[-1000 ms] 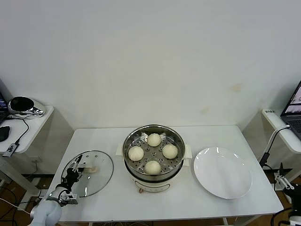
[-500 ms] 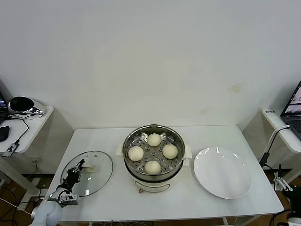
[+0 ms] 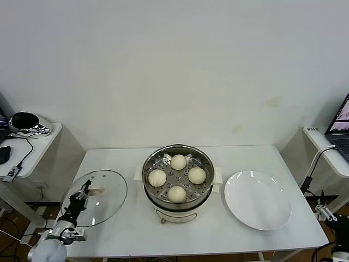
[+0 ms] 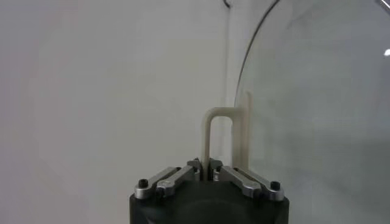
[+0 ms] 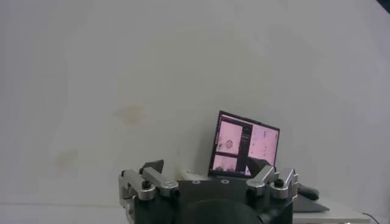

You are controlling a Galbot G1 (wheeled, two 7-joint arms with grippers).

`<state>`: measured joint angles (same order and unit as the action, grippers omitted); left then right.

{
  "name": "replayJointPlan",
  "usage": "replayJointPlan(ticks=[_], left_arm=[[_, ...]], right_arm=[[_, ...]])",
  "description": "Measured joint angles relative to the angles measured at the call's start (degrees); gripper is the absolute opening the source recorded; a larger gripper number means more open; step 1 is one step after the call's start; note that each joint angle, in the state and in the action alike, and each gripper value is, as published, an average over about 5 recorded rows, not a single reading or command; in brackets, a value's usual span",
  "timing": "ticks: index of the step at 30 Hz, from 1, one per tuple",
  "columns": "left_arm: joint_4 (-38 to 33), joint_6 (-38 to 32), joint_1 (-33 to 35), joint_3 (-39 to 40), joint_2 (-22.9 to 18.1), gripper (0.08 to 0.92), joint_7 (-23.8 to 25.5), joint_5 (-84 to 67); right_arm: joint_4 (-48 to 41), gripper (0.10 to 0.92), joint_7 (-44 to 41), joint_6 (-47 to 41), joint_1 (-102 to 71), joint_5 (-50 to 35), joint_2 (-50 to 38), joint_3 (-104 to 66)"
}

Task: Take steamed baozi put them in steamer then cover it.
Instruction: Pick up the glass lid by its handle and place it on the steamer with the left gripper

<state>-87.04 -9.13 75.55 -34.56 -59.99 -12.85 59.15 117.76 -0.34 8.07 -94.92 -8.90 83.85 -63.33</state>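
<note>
The white worktop (image 3: 109,158) carries the steamer (image 3: 178,177) at its centre, uncovered, with a white plate (image 3: 257,200) just to its right. The cover (image 3: 97,197) is tilted off the worktop at the near left, its cream handle (image 4: 214,131) clamped in the closed left hand (image 3: 82,195). Four steamed baozi (image 3: 178,161) sit apart on the perforated tray. The right hand (image 5: 210,176), fingers spread wide and empty, waits by the near right edge.

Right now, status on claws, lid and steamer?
Left claw shut on cover handle, cover tilted. Right claw open, parked low right. Four baozi in steamer. Path clear.
</note>
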Motion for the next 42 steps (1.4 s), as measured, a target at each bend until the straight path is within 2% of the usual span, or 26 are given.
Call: replayJointPlan(ticks=[6,13,18,23,31,42], left_arm=[[-8.9,3.3,3.9,-4.5,2.2,0.149,2.2,-1.5],[-17.9,7.8,4.9,-6.2,6.4,0.149,6.8,-4.8],[-23.2,12.2,3.8,-3.0,9.3,0.149,9.5,-6.7],[-27.9,17.5,0.5,4.1,10.3,0.149,12.0,-7.4],[-32.6,26.6,-6.1,17.0,8.3,0.147,16.8,-5.2],[-33.0,34.5,-12.4,29.4,0.6,0.147,23.3,4.5]], right_arm=[[0.0,0.823,-0.2,0.2,-0.3,0.2,-0.1,0.8],[0.2,0.823,-0.3,0.4,-0.3,0.9,0.3,1.9],[0.1,0.823,-0.4,0.5,0.1,1.7,1.0,2.7],[-0.2,0.823,-0.4,0.6,0.6,2.7,1.6,3.2],[-0.3,0.823,-0.2,0.2,1.7,4.7,2.6,4.3],[-1.3,0.823,0.3,0.5,2.9,8.3,3.9,6.6]])
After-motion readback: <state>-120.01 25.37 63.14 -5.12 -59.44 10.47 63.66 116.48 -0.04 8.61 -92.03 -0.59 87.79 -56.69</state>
